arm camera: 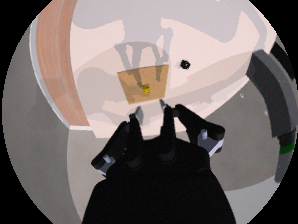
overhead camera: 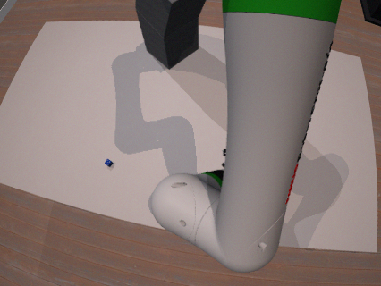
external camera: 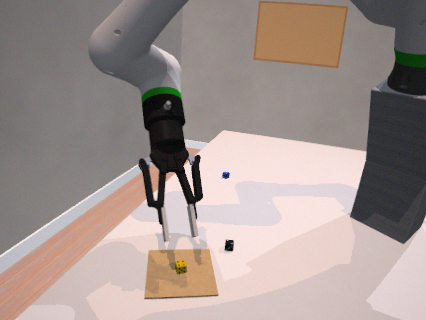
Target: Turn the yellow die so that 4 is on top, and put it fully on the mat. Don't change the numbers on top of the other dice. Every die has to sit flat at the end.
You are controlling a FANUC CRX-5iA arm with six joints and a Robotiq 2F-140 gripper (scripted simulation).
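Observation:
The yellow die (external camera: 180, 266) (arm camera: 146, 89) sits near the middle of the square tan mat (external camera: 157, 289) (arm camera: 126, 81), wholly inside its edges. It looks flat; its top number is too small to read surely. My gripper (external camera: 180, 238) (arm camera: 151, 107) is open and empty, with its fingers apart, pointing down above the table and the mat's far edge in the exterior view. A black die (external camera: 229, 245) (arm camera: 185, 64) lies on the table beside the mat. A blue die (overhead camera: 108, 163) (external camera: 226, 175) lies farther off. In the top view the arm hides the mat and yellow die.
The arm (overhead camera: 268, 112) (external camera: 165, 70) reaches over the pale table (overhead camera: 67, 89) (external camera: 300, 165). A dark pedestal (overhead camera: 167, 36) (external camera: 392, 165) stands at the arm's base. The wooden floor (overhead camera: 89, 241) (external camera: 75, 240) lies beyond the table edge.

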